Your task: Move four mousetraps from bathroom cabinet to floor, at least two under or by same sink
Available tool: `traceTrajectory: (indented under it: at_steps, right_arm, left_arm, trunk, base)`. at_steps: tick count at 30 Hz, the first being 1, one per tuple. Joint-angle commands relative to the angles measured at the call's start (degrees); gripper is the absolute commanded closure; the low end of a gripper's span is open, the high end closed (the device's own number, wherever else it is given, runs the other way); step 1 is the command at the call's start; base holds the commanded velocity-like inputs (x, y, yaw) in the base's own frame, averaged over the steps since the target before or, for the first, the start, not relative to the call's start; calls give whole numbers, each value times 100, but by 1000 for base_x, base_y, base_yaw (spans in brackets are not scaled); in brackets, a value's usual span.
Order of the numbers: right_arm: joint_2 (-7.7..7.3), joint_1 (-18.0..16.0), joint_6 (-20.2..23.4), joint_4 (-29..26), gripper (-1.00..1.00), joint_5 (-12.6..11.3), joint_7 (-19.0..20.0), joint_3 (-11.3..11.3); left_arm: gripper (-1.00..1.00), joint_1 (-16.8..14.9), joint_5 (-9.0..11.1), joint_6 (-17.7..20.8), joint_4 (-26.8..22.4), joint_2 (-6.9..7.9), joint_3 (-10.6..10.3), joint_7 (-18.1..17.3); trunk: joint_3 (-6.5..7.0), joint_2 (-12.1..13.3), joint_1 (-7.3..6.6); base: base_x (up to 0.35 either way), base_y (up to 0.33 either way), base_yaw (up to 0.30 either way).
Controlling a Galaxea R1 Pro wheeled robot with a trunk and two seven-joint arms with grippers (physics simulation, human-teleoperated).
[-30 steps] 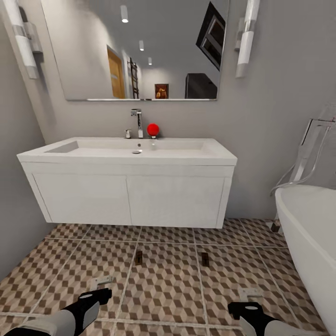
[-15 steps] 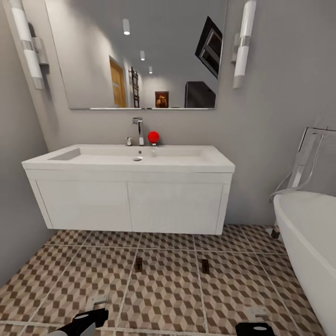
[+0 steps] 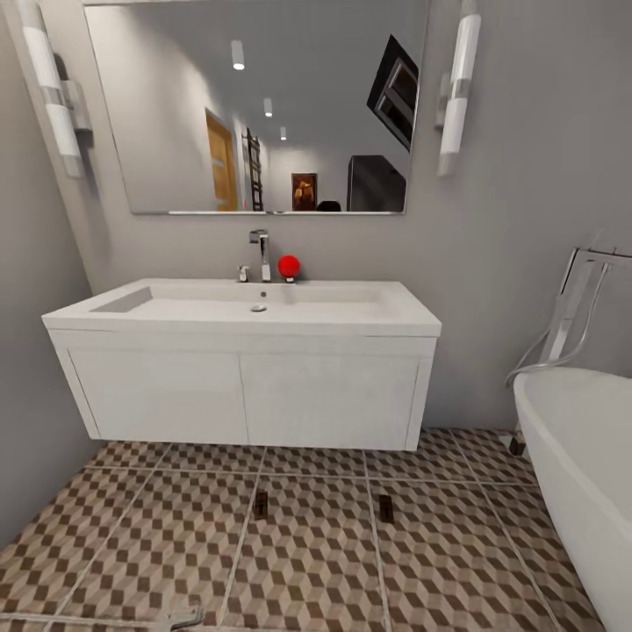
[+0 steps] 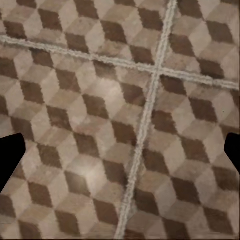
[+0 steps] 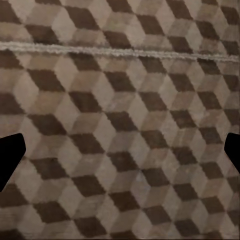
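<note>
Two mousetraps lie on the bathroom floor just in front of the sink: one small dark-brown piece on a grout line and another to its right. They lie beside the vanity's front edge, not under it. My left gripper is open above bare tiles, its black fingertips at the frame's edges. The right gripper is open too, with nothing between its fingers.
A white wall-hung vanity carries the trough basin, a chrome tap and a red ball. A white bathtub stands at the right. A grey wall closes the left side. A small pale grey piece shows at the bottom edge.
The head view has shifted, so the sink and floor sit lower in the picture. Both black forearms have dropped out of its bottom edge. The two mousetraps stay in place.
</note>
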Motion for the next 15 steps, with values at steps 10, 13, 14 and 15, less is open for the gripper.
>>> traceTrajectory:
  at_steps: [10, 13, 14, 15]
  right_arm:
    - [9, 496, -20, 22, -100, 67, 3, -31]
    - [26, 645, -17, 22, -100, 74, 5, -31]
    - [33, 688, -16, 22, -100, 76, 6, -31]
    - [38, 731, -15, 22, -100, 77, 6, -31]
  left_arm:
    - [-100, 437, 58, -45, 2, -3, -50, -210]
    - [-100, 556, 58, -56, 2, -2, -50, -228]
    - [-100, 594, 58, -61, 2, -4, -50, -231]
    - [-100, 629, 59, -65, 2, -5, -50, -234]
  trunk:
    - [175, 400, -222]
    - [229, 520, -287]
    - [247, 560, -309]
    - [265, 601, -331]
  base:
    - [0, 0, 0]
    - [0, 0, 0]
    - [0, 0, 0]
    - [0, 0, 0]
